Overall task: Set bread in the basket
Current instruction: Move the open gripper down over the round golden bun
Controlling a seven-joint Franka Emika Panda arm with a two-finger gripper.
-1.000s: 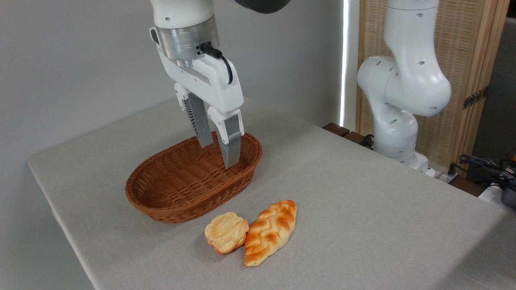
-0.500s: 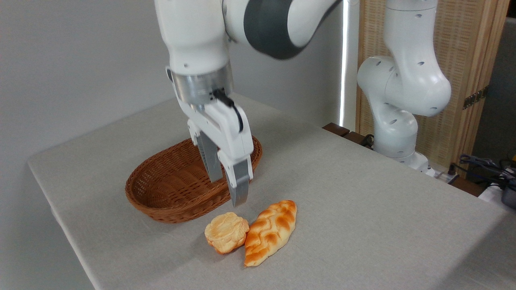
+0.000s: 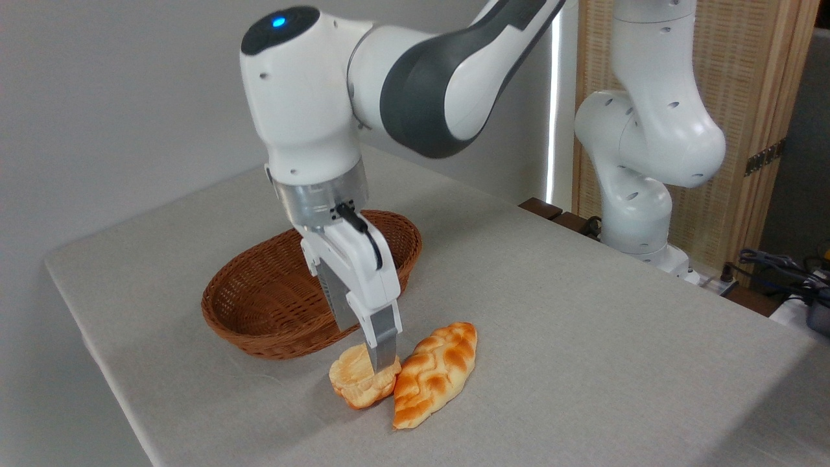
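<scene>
One bun [image 3: 355, 383], the round lumpy one, sits on the grey table [image 3: 583, 337] just in front of the basket [image 3: 272, 311], not yet in it, w/ its right side touching the longer braided loaf [image 3: 436, 373]. Gripper [image 3: 363, 347] is just above the bun, coming down: the near finger [image 3: 382, 340] overlaps the bun's top-right, close to the seam w/ the loaf; the far finger is behind, mostly in view, toward the basket side. Jaws look fully open, still above the bun, so they've got no squeeze on it yet; nothing is lifted. Risks, as I judge them: the near finger comes down so close to the loaf that it could wedge betw. the two breads, shove the loaf aside, or pinch both together & drag the loaf along. Bun is lumpy & looks soft, so an off-centre grip near its edge could let it roll or slip out on the lift. Basket's front rim is close, so a low carry could clip it. Arm pose: wrist approx. vertical, fingers pointing down w/ a slight tilt, forearm reaching in from upper right over the basket, base at the table's far right edge.
</scene>
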